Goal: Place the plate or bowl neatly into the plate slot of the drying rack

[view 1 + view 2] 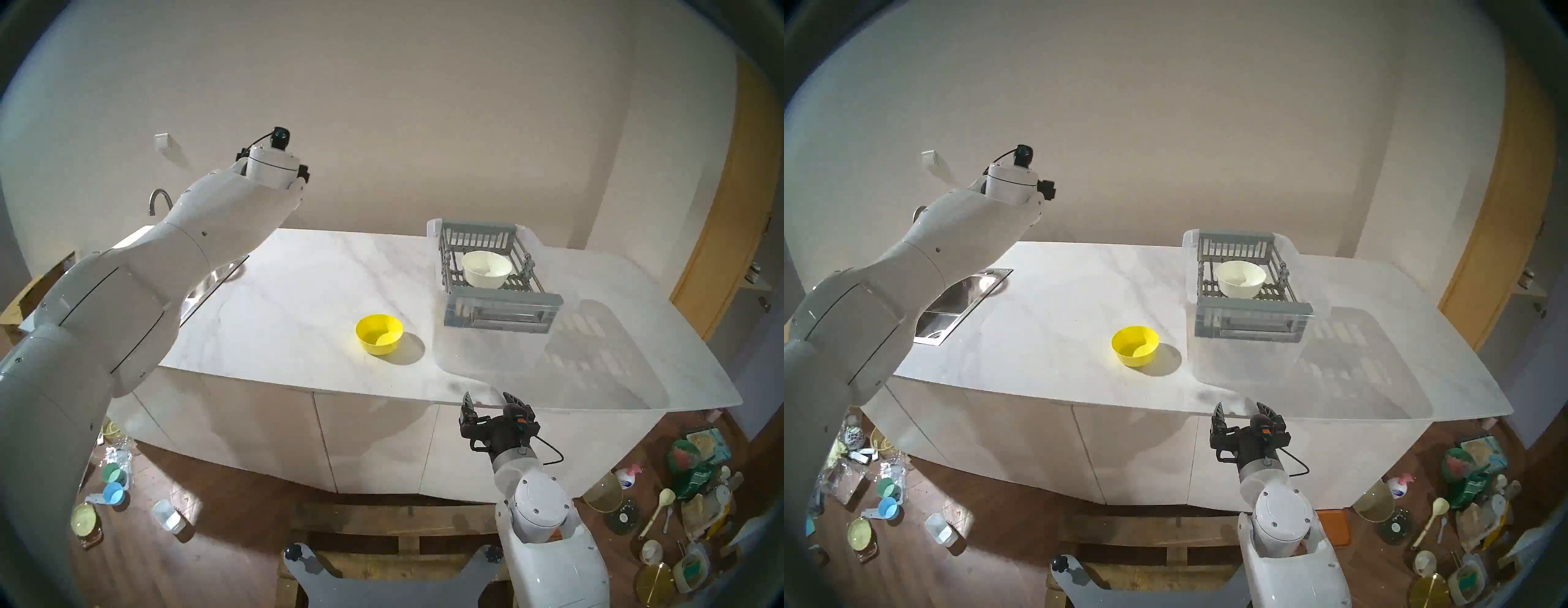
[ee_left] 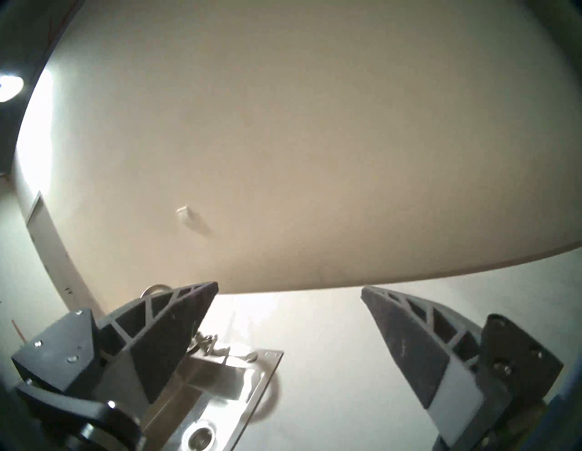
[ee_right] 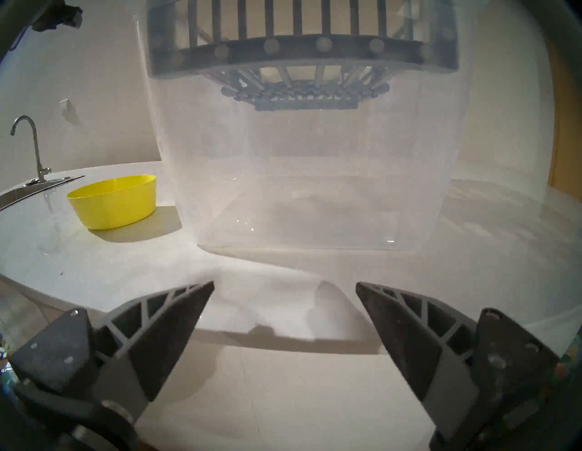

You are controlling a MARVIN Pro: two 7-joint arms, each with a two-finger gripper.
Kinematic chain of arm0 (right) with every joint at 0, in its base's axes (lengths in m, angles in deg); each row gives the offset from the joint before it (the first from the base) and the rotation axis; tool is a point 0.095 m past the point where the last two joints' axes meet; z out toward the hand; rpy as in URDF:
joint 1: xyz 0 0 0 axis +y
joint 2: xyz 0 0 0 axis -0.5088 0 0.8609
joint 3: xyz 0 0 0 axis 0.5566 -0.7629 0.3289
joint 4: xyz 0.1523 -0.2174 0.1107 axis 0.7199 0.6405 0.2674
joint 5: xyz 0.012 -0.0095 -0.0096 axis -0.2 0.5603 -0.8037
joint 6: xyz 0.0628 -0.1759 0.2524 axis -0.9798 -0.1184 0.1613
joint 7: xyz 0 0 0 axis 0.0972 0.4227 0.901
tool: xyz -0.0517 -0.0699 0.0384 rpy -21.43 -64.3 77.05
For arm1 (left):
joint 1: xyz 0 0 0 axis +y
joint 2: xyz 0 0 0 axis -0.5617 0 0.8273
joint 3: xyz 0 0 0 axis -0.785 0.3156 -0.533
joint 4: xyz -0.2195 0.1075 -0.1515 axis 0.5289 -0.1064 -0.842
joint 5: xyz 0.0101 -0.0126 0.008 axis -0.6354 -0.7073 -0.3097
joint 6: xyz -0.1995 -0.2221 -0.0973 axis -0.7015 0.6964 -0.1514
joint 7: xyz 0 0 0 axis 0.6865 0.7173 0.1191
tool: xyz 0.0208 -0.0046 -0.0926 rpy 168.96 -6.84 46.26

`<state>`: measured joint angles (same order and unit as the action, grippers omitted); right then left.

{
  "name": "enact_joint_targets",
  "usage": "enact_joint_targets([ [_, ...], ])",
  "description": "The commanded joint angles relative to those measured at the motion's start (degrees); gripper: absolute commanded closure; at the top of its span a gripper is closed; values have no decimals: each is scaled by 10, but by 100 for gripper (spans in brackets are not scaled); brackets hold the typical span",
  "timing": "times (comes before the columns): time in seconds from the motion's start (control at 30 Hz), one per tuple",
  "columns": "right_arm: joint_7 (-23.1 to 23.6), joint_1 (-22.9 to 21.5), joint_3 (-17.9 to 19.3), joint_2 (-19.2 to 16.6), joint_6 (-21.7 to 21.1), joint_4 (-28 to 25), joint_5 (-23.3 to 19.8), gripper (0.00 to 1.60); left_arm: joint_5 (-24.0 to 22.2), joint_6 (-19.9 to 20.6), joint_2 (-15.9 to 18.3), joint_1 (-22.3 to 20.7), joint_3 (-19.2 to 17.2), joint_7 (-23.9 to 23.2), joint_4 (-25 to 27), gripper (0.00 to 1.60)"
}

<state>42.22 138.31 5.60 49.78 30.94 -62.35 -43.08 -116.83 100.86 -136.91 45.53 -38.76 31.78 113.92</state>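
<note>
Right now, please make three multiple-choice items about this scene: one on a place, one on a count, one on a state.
1. Where is the white round bowl?
A. in the steel sink
B. inside the grey slatted plastic drying rack
C. on the floor

2. How many bowls stand on the white marble countertop or in the rack?
A. two
B. four
C. none

3. How is the right gripper?
A. shut on the yellow round bowl
B. shut on a spoon
C. open and empty

Key: 1 B, the bowl sits between the rack's walls. 2 A, one white, one yellow. 3 C, its fingers stand apart with nothing between.
</note>
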Motion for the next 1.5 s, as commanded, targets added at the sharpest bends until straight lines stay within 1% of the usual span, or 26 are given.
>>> enact_joint_targets([
  [0.0,0,-5,0,0,5,-15,0,0,4,-19,50,16,-14,20,77,0],
  [0.03,0,-5,0,0,5,-15,0,0,4,-21,62,25,-16,24,99,0],
  [0.17,0,-5,0,0,5,-16,0,0,6,-34,103,57,-26,38,162,0],
  [0.4,0,-4,0,0,5,-18,0,0,8,-56,184,126,-46,68,289,0],
  [0.43,0,-4,0,0,5,-19,0,0,6,-60,206,144,-52,75,330,0],
  [0.47,0,-3,0,0,5,-19,0,0,6,-63,213,152,-55,81,334,0],
  [0.5,0,-3,0,0,5,-20,0,0,6,-67,227,166,-60,88,357,0],
  [0.57,0,-3,0,0,6,-21,0,0,5,-72,247,185,-68,101,383,0],
  [0.6,0,-2,0,0,6,-21,0,0,3,-75,262,200,-75,113,409,0],
  [0.63,0,-2,0,0,6,-22,0,0,2,-79,271,210,-80,121,421,0],
  [0.67,0,-1,0,0,6,-24,0,0,-2,-85,298,237,-92,142,463,0],
  [0.7,0,-1,0,0,6,-24,0,0,-2,-85,298,237,-92,142,463,0],
  [0.73,0,0,0,0,6,-25,0,0,-3,-87,305,245,-97,151,471,0],
  [0.83,0,2,0,0,6,-28,0,0,-12,-93,341,286,-120,190,530,0],
  [0.9,0,4,0,0,6,-31,0,0,-19,-97,358,315,-138,221,564,0],
  [1.0,0,7,0,0,6,-35,0,0,-41,-101,388,361,-166,275,618,0],
  [1.1,0,9,0,0,5,-39,0,0,-80,-104,421,399,-188,325,675,0],
  [1.13,-1,10,0,0,5,-40,0,0,-92,-104,428,405,-192,339,686,0],
  [1.23,-1,12,0,0,4,-43,1,0,-128,-117,465,430,-205,357,716,0],
  [1.27,-1,12,0,0,3,-43,1,0,-135,-117,468,434,-208,359,718,0],
  [1.3,-1,12,0,0,3,-44,1,0,-149,-127,486,430,-200,357,724,0],
  [1.47,-1,13,0,0,3,-45,1,0,-152,-143,500,442,-205,345,727,0],
])
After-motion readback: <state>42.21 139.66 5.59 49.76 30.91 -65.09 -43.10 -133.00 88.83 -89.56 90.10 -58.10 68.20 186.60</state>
